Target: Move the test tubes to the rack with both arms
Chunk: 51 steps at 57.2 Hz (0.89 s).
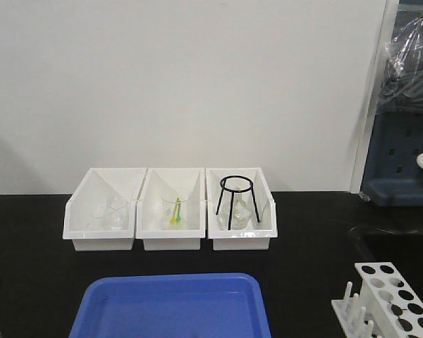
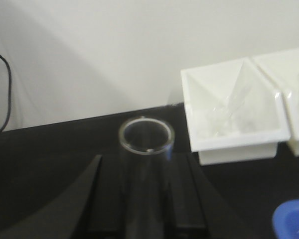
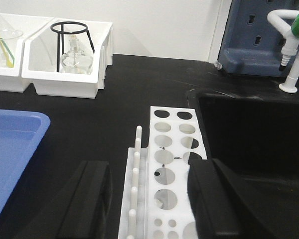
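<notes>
In the left wrist view my left gripper [image 2: 144, 159] is shut on a clear glass test tube [image 2: 146, 137]. Its open round mouth points ahead over the black bench. The white rack [image 3: 170, 149] lies ahead of my right gripper [image 3: 148, 172], which is open, one finger on each side of it. A row of upright pegs [image 3: 136, 164] runs along the rack's left side, and the holes I can see hold no tubes. The front view shows the rack [image 1: 389, 296] at the bottom right corner. Neither arm shows there.
Three white open-fronted bins [image 1: 170, 239] stand along the back wall, holding beakers, a flask and a black wire tripod [image 1: 235, 201]. A blue tray [image 1: 173, 306] sits at the front centre. A black sink basin [image 3: 254, 134] and a white tap [image 3: 294, 50] lie right of the rack.
</notes>
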Available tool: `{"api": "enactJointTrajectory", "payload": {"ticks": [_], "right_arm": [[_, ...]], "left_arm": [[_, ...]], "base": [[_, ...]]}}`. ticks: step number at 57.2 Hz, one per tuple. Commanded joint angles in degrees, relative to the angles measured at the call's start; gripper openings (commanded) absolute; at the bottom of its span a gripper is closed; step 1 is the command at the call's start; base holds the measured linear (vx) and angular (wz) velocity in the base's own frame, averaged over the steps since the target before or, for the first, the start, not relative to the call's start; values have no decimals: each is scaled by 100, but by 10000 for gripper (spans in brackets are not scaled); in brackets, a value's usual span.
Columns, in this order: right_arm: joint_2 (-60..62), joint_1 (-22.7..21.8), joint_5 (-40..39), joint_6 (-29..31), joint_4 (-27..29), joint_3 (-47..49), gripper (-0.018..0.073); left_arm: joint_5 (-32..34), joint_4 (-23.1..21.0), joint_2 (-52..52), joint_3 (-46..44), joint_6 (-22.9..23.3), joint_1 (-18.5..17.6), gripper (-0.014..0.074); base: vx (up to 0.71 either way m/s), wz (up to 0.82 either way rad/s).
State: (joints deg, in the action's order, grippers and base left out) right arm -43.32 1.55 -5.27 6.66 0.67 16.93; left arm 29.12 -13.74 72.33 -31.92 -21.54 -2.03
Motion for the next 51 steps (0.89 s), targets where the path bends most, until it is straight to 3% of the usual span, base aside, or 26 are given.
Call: {"api": "enactJointTrajectory", "payload": {"ticks": [1,11,24,32,40,51], "right_arm": [[2,-32,-550,-1,-6,204,431],[-55,-32,-273,-1,-6,210,431],[-487,-32,637,-1,-6,426,428],[-953,-32,1422,177,-6,1041,427],[-1389,43,1356,618,144,1649,427],[-2323,1174,1833,1622,682,2532,427]], "left_arm": [[-10,25,-211,-555,577,-67,-4],[-973,392,-150,-1376,1394,-257,-4],[-1003,522,226,-2001,2393,-784,-4],[-763,522,672,-2125,2870,-1172,-4],[-264,665,1115,-2125,3434,-1606,-4],[765,1676,1742,-2125,4985,-2110,-4]], "base": [[0,0],[0,0],[0,0],[0,0],[0,0],[0,0]]}}
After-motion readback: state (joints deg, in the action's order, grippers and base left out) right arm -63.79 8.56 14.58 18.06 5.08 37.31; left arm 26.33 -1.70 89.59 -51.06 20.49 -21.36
